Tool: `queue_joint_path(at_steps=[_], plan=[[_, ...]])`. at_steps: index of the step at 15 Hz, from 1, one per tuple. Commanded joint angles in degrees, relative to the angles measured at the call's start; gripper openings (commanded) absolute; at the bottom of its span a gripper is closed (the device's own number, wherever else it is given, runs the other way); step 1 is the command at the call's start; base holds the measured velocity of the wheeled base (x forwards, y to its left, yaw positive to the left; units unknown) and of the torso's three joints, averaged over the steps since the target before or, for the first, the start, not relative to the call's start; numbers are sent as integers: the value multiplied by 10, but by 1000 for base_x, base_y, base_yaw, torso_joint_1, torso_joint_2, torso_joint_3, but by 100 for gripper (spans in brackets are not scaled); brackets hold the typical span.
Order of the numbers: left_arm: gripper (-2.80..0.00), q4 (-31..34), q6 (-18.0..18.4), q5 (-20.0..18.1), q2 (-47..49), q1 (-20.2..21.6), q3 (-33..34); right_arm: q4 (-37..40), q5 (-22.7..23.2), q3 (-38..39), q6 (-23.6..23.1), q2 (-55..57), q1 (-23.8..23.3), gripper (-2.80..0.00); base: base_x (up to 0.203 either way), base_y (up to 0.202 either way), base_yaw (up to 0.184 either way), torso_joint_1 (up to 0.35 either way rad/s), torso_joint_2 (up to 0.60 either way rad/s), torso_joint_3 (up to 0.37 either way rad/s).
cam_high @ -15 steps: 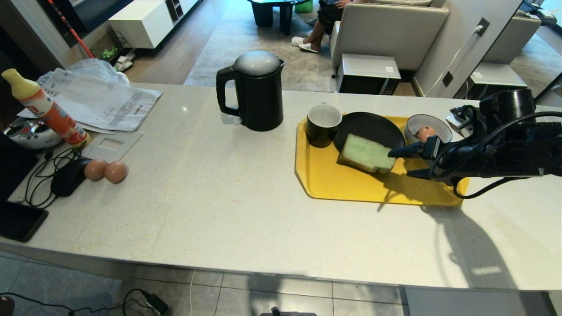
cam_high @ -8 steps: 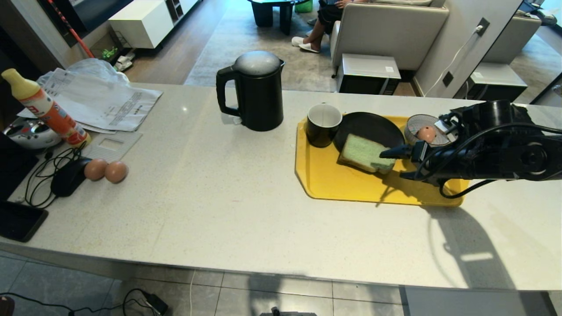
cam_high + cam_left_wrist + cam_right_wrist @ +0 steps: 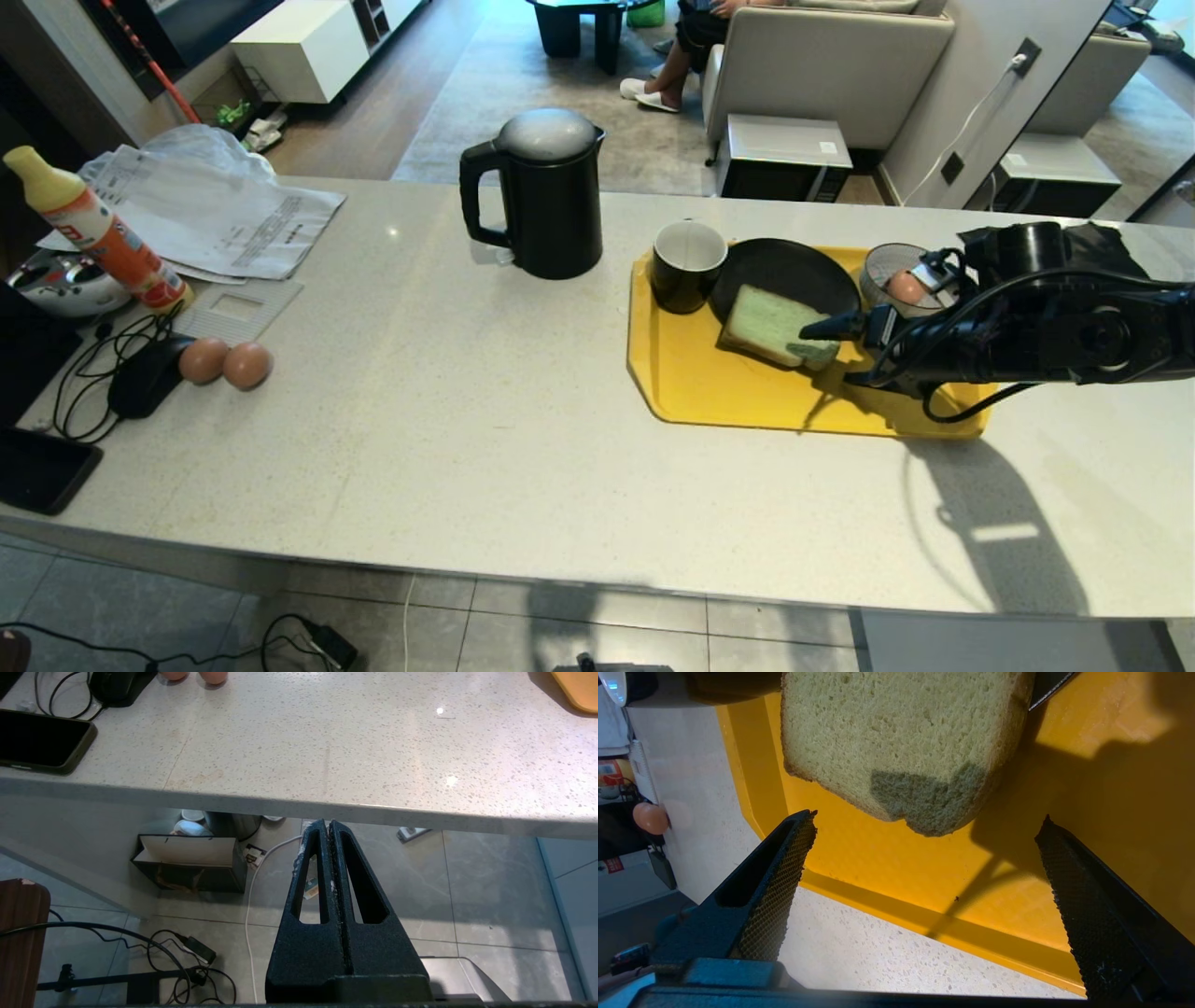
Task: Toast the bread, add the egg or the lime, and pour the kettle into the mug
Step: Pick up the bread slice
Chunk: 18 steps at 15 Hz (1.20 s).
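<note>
The pale green bread lies on the yellow tray, its far side propped on the black plate. My right gripper is open just right of the slice, one finger on each side of its near corner, neither touching it. The black mug stands at the tray's back left. Left of the tray on the counter is the black kettle. One egg sits in the striped bowl. No lime is in view. Just past the counter edge, my left gripper hangs shut and empty.
Two eggs lie at the counter's left beside a black mouse and cables. A spray bottle, papers and a phone crowd that end. A person's legs show by the sofa beyond.
My right gripper has moved left and a little lower, closing in on the bread's near corner, and its jaws have spread slightly wider. The bread, kettle and mug have not moved.
</note>
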Motion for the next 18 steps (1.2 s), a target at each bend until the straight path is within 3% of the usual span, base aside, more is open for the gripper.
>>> queue_joint_path(at_steps=[1, 18], plan=[[-280, 0, 0, 0, 0, 4, 10, -1, 2, -12, 7, 12, 1, 0, 0, 0, 0, 0, 0, 0], [-280, 0, 0, 0, 0, 4, 10, 0, 8, -71, 68, 49, 11, 0, 0, 0, 0, 0, 0, 0]])
